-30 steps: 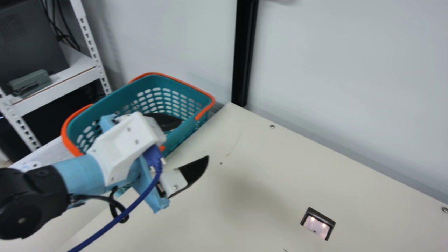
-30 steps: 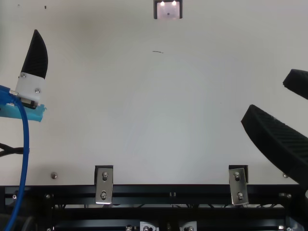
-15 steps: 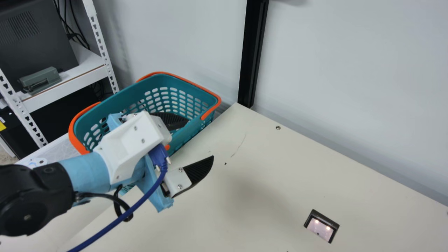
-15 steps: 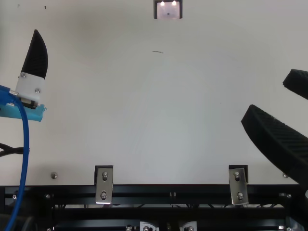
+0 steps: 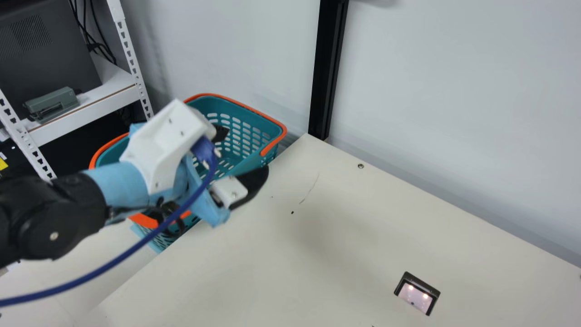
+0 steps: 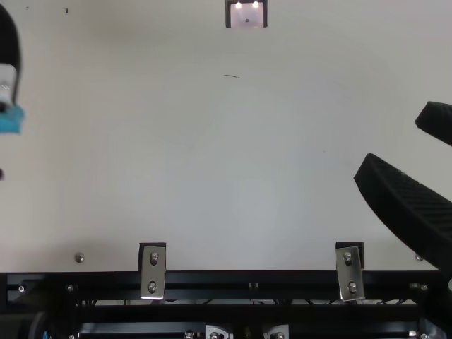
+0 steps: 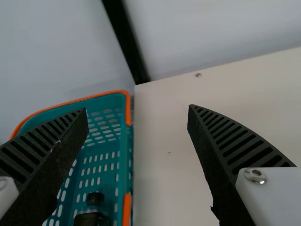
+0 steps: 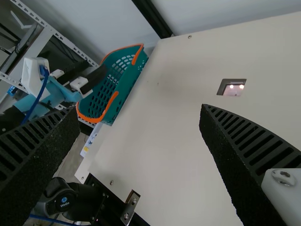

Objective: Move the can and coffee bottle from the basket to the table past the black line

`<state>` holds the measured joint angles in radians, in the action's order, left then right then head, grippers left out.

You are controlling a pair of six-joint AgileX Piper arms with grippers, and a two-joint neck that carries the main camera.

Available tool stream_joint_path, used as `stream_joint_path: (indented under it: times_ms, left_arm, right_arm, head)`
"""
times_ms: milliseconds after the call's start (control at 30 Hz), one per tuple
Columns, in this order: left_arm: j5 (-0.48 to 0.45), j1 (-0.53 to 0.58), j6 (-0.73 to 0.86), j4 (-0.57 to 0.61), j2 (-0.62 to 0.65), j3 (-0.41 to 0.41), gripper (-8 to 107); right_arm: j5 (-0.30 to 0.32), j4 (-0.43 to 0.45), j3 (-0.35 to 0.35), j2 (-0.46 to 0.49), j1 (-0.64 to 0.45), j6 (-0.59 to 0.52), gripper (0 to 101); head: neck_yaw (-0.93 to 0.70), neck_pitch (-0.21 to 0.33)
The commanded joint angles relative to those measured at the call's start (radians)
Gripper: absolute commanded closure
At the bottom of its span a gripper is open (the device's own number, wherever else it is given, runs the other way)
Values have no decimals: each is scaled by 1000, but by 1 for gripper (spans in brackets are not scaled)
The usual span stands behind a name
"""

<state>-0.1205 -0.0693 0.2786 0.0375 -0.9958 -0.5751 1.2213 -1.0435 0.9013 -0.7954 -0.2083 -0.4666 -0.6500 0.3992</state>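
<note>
By the table edge (image 5: 292,148), your left gripper (image 5: 243,152) gapes near the basket (image 5: 268,119), black post (image 5: 324,68) beyond; broad tabletop (image 5: 327,254) reaches your splayed right gripper (image 6: 392,140).

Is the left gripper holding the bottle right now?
No, in the left wrist view the left gripper is open with nothing between its fingers, and the bottle is inside the basket.

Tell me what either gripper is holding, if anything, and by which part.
Nothing is held: the left gripper and the right gripper both have open jaws with nothing clamped between them. The dark-capped bottle is down in the basket.
</note>
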Motion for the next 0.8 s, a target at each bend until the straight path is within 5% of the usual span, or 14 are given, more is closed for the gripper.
stream_joint_path:
  times_ms: [0, 367, 767]
  left_arm:
    - [-13, -65, -25, -3, -36, -48, 9]
    - [-118, -245, -74, 18, -255, -253, 9]
    - [-296, -404, 105, 123, -554, -516, 9]
  right_arm:
    - [0, 0, 0, 0, 0, 0, 0]
    - [0, 0, 0, 0, 0, 0, 0]
    - [0, 0, 0, 0, 0, 0, 0]
  head:
    - [-16, 33]
    - [-16, 33]
    - [-16, 33]
